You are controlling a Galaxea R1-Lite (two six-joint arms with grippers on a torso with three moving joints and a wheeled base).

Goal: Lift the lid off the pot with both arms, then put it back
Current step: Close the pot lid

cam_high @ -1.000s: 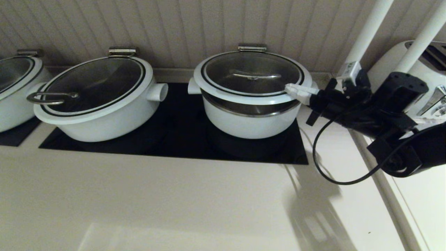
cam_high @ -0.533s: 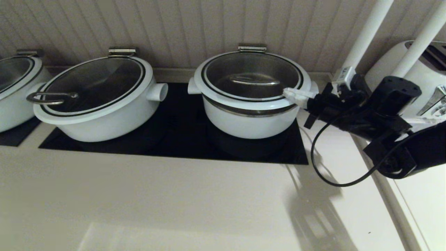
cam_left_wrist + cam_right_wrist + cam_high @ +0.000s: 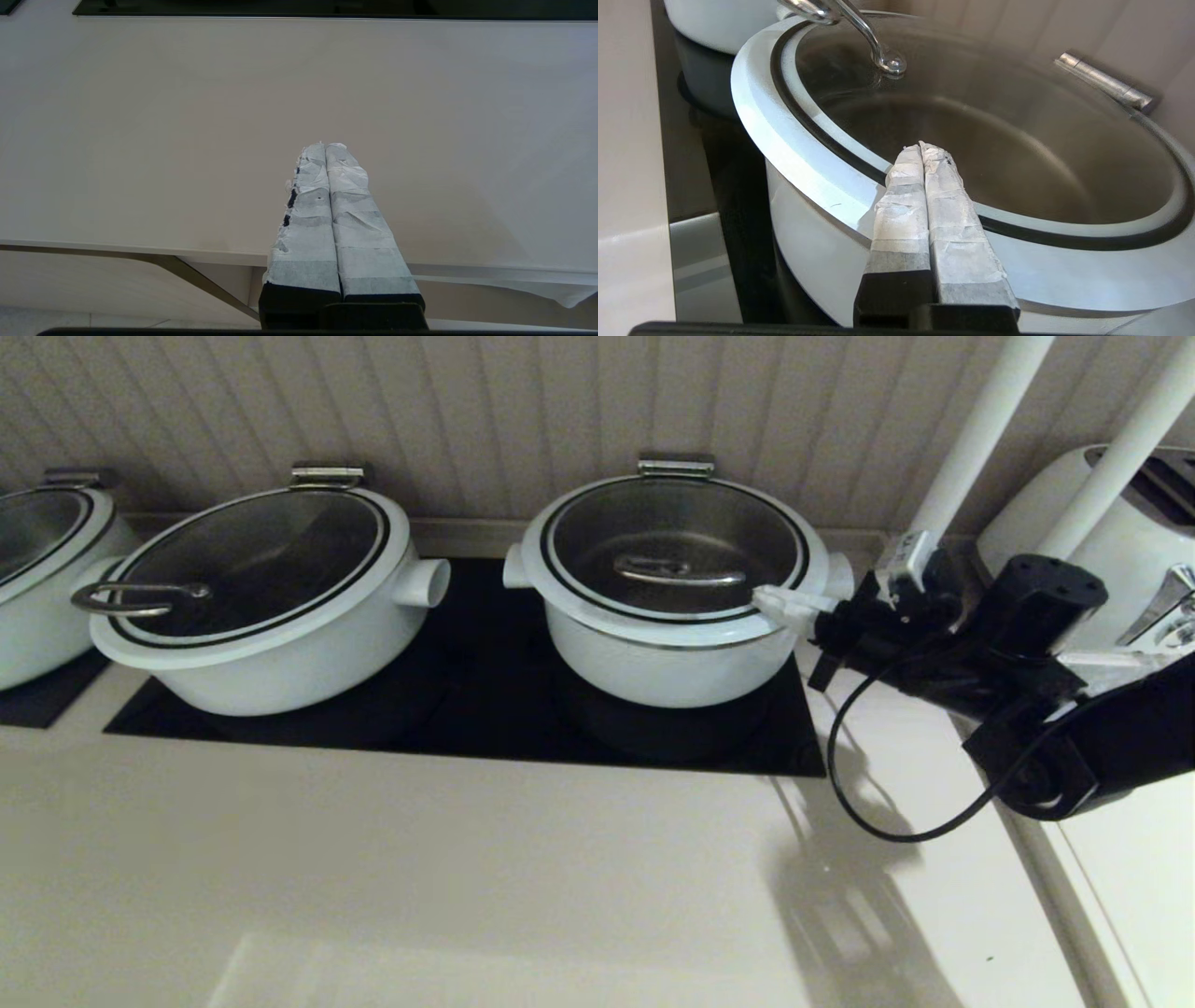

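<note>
The white pot [image 3: 667,663] stands on the black cooktop, right of centre. Its lid [image 3: 672,537], glass in a white rim with a metal handle [image 3: 679,569], lies flat and closed on the pot. My right gripper [image 3: 761,597] is shut, and its taped fingertips rest on top of the lid's white rim at the right side. In the right wrist view the gripper [image 3: 920,147] lies across the lid rim [image 3: 794,140], pointing over the glass. My left gripper [image 3: 323,145] is shut and empty over the bare counter, out of the head view.
A second white lidded pot [image 3: 271,616] stands to the left on the cooktop [image 3: 467,700], and a third [image 3: 37,579] at the left edge. A white toaster [image 3: 1139,541] and two white poles [image 3: 980,429] stand to the right. A black cable [image 3: 868,803] hangs from my right arm.
The lid was tilted up at its front with a gap above the pot. It has come down onto the pot, and my right gripper has come down with its rim.
</note>
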